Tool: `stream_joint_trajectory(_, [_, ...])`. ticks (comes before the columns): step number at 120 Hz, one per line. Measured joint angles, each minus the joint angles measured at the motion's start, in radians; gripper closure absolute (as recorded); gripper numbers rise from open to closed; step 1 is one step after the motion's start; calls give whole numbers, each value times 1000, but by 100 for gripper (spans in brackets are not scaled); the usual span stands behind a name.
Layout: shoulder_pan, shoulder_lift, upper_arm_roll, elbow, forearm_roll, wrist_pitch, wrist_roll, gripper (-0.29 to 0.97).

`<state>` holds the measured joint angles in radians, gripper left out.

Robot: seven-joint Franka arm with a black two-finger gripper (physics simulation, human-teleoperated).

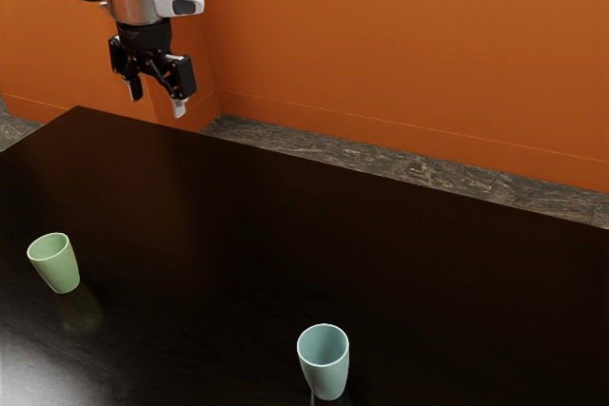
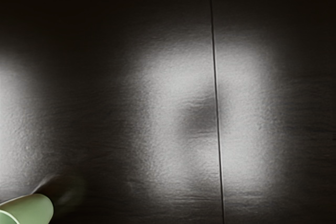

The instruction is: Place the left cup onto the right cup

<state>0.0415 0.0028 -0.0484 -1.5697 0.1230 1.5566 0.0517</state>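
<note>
Franka's gripper (image 1: 155,99) hung high over the black table (image 1: 238,235), its fingers spread apart and empty. The green cup (image 1: 54,262) stood upright near the exterior view's left edge, well apart from the bluish cup (image 1: 324,360).

Dim, white glare on table (image 2: 173,103), perhaps overhead-lit

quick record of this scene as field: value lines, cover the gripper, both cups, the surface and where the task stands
hand: gripper open, empty, high above the table's far edge
left item: green cup standing mouth up, near the exterior view's left edge
right item: blue-green cup standing mouth up, near the front edge
surface: dark glossy table
backdrop: orange wall
spacing: cups well apart, neither touched
task state: stacking not yet begun
</note>
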Motion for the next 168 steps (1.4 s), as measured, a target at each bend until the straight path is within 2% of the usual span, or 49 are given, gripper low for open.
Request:
stream_joint_trajectory(23, [-20, -17, 13, -21, 0, 0, 4, 0])
stream_joint_trajectory(49, [-119, -15, 126, -120, -3, 21, 8, 0])
stream_joint_trajectory(78, [-172, 7, 239, -172, 5, 106, 42, 0])
stream_joint_trajectory(91, [-180, -21, 277, -212, 7, 130, 65, 0])
stream_joint_trajectory(100, [-152, -67, 291, -265, 8, 145, 79, 0])
stream_joint_trajectory(111, [-10, -145, 305, -361, 12, 171, 94, 0])
stream_joint_trajectory(116, [19, -186, 316, -419, 15, 188, 100, 0])
stream_joint_trajectory(131, [33, -246, 330, -521, 21, 232, 114, 0])
stream_joint_trajectory(168, [60, -249, 381, -737, 58, 411, 145, 0])
